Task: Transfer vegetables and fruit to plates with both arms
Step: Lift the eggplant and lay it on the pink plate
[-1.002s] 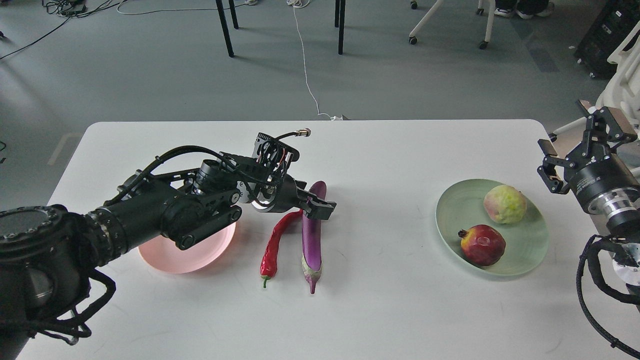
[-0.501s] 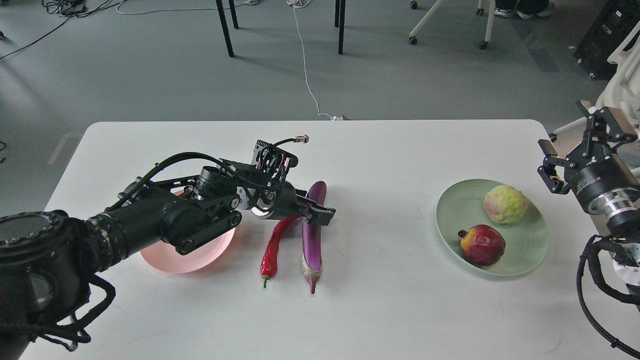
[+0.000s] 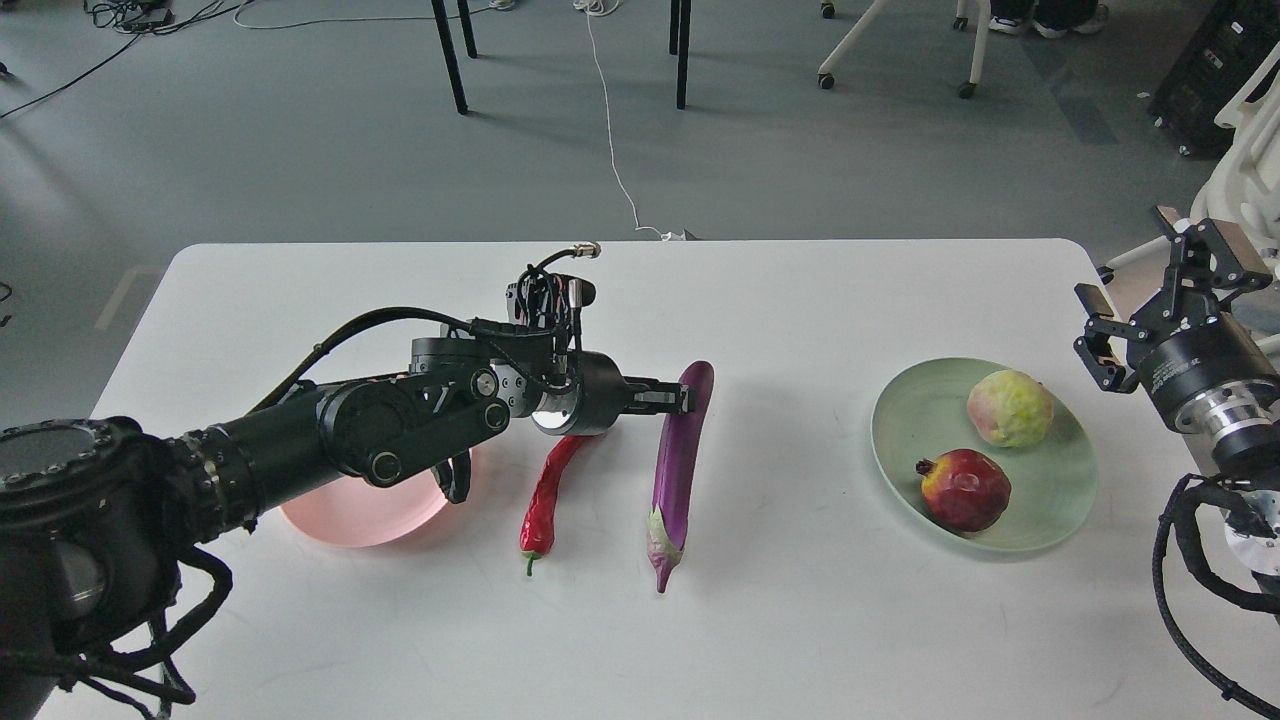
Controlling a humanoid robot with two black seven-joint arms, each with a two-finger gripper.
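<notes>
The purple eggplant [image 3: 678,460] lies on the white table, slanted, with its stem end toward me. The red chili pepper [image 3: 545,495] lies to its left. My left gripper [image 3: 672,400] reaches in from the left, and its fingertips grip the eggplant near its upper end. The fingers are seen edge-on, so their gap does not show. The pink plate [image 3: 340,515] is empty and partly hidden under my left arm. The pale green plate [image 3: 910,420] holds the pomegranate [image 3: 965,488] and the green-yellow fruit [image 3: 1010,407]. My right gripper [image 3: 1150,270] is open and empty, right of the green plate.
The white table [image 3: 800,620] ends at the far edge near a white cable [image 3: 612,140] on the floor. Black table legs [image 3: 450,55] and a chair base [image 3: 900,40] stand on the grey floor beyond.
My left gripper has turned and moved to the right. The eggplant has shifted right, away from the chili, and now lies more slanted. The right arm has hardly moved.
</notes>
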